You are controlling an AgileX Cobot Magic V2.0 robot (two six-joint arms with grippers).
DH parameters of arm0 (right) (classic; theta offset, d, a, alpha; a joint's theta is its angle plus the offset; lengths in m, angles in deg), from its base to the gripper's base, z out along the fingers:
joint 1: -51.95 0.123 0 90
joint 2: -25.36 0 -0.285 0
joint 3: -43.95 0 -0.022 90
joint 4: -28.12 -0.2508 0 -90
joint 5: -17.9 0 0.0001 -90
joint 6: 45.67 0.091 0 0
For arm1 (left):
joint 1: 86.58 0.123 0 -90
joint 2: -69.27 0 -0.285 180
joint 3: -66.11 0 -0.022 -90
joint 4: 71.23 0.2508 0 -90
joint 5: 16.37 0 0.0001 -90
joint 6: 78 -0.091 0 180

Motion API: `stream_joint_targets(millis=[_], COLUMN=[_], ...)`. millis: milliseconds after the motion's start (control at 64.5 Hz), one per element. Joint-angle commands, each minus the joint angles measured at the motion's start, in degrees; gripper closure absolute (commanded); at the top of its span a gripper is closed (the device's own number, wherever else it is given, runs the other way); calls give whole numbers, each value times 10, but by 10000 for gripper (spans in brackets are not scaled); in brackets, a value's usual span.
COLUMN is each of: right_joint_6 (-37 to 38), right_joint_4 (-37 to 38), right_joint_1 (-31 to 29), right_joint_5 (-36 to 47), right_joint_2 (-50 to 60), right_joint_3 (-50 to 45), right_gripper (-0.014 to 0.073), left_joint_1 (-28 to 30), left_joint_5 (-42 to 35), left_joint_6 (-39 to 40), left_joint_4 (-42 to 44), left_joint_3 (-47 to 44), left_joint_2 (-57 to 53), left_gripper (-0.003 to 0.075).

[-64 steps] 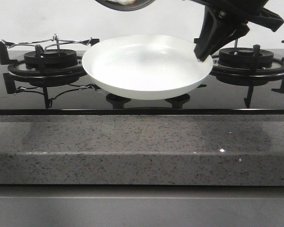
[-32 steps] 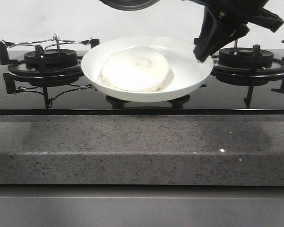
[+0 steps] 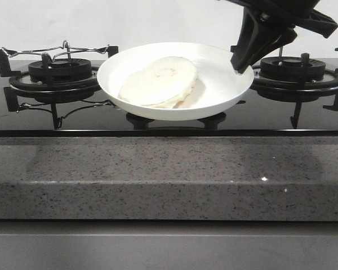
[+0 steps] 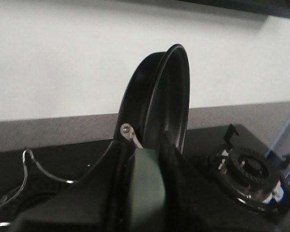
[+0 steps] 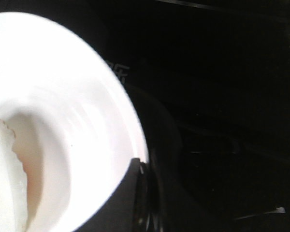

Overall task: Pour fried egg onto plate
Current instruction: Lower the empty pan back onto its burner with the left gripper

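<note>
The fried egg (image 3: 158,82) lies in the white plate (image 3: 225,90), resting tilted against the plate's left inner wall; it also shows in the right wrist view (image 5: 5,179). My right gripper (image 3: 240,64) is shut on the plate's right rim (image 5: 135,140) and holds the plate above the stove between the two burners. My left gripper (image 4: 150,159) is shut on the handle of the black frying pan (image 4: 159,96), which is tipped on edge and looks empty; the pan and left gripper are out of the front view.
A gas stove with a left burner and wire grate (image 3: 56,70) and a right burner (image 3: 296,70) sits behind the speckled grey counter edge (image 3: 169,180). Two knobs (image 3: 141,119) sit under the plate. A white wall stands behind.
The egg dropped from the pan into the plate and has slid to the plate's left side. The pan has lifted out of the top of the front view.
</note>
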Motion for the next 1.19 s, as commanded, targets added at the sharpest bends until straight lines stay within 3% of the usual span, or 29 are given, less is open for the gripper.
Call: stream_joint_targets(millis=[0, 233, 419, 853, 961, 1178], right_joint_6=[-4, -4, -4, -4, -4, -4], right_joint_4=[-9, -9, -9, -9, -9, -9], right_joint_1=[-1, -1, -1, -1, -1, -1], right_joint_5=[27, 27, 27, 27, 27, 27], right_joint_2=[21, 21, 21, 21, 21, 21], right_joint_3=[15, 15, 15, 15, 15, 15], right_gripper=[660, 660, 660, 660, 660, 660], left_joint_1=[55, 183, 225, 229, 229, 229], left_joint_5=[45, 215, 313, 328, 327, 327], left_joint_6=[88, 181, 185, 197, 197, 197], left_joint_4=[-46, -134, -240, -281, -275, -261], left_joint_3=[21, 21, 21, 21, 21, 21], left_joint_2=[6, 101, 185, 270, 270, 270], left_gripper=[739, 739, 739, 734, 664, 393])
